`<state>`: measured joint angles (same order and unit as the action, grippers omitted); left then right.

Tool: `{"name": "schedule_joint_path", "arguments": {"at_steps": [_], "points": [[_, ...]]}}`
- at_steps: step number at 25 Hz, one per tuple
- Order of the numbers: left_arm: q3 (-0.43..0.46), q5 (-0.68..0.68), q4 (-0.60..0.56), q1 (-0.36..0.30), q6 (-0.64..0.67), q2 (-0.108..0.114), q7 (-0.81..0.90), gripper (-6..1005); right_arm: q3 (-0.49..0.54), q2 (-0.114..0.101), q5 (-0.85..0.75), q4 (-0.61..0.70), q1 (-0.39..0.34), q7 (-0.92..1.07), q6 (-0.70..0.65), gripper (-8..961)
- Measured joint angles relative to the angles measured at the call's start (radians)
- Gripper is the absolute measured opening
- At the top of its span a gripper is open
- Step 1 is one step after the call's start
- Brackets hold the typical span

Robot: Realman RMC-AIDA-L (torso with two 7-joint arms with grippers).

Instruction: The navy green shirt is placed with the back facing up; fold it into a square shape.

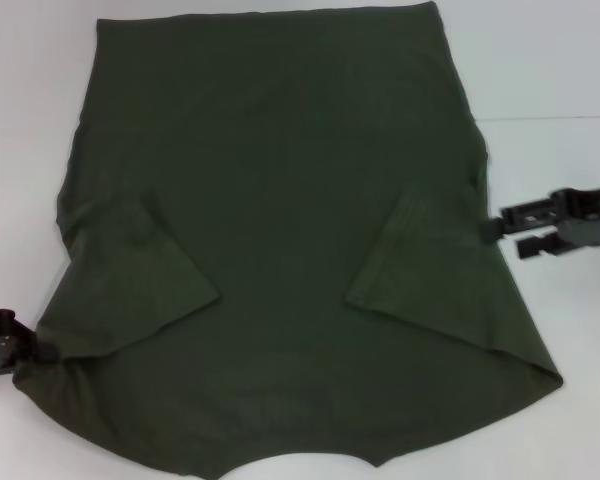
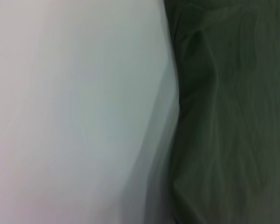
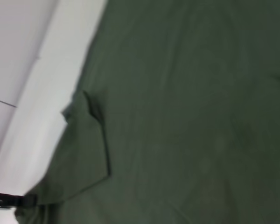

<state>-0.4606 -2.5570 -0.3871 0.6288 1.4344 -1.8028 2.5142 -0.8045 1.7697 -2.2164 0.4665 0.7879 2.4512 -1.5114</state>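
Partly cropped: left pincer (image 1: 0, 345) (shirt (image 1: 280, 230) edge)

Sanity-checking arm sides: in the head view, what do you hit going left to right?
left gripper at the shirt's near-left corner → navy green shirt with both sleeves folded inward → right gripper at its right edge.

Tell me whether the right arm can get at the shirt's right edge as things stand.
Probably yes: the right tool hovers above the white table right beside the navy green shirt at its right edge, with nothing lying between them.
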Motion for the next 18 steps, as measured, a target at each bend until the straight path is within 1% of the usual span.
{"name": "schedule_joint_path", "arguments": {"at_steps": [4, 6, 10, 16, 18], "points": [[0.000, 0.000, 0.000, 0.001, 0.000, 0.000, 0.003, 9, 0.000, -0.031, -0.018, 0.000, -0.026, 0.049, -0.020, 853], [0.000, 0.000, 0.000, 0.002, 0.000, 0.000, 0.006, 10, -0.001, -0.037, -0.034, -0.004, -0.036, 0.061, -0.017, 852], [0.000, 0.000, -0.001, 0.004, -0.001, 0.001, 0.010, 12, 0.000, -0.036, -0.066, -0.035, -0.046, 0.068, 0.002, 850], [0.000, 0.000, 0.001, 0.005, -0.005, 0.001, 0.011, 16, -0.002, -0.016, -0.103, -0.079, -0.054, 0.061, 0.040, 848], [0.000, 0.000, 0.001, 0.005, -0.007, 0.001, 0.011, 17, 0.001, -0.012, -0.108, -0.080, -0.060, 0.060, 0.047, 847]]}}
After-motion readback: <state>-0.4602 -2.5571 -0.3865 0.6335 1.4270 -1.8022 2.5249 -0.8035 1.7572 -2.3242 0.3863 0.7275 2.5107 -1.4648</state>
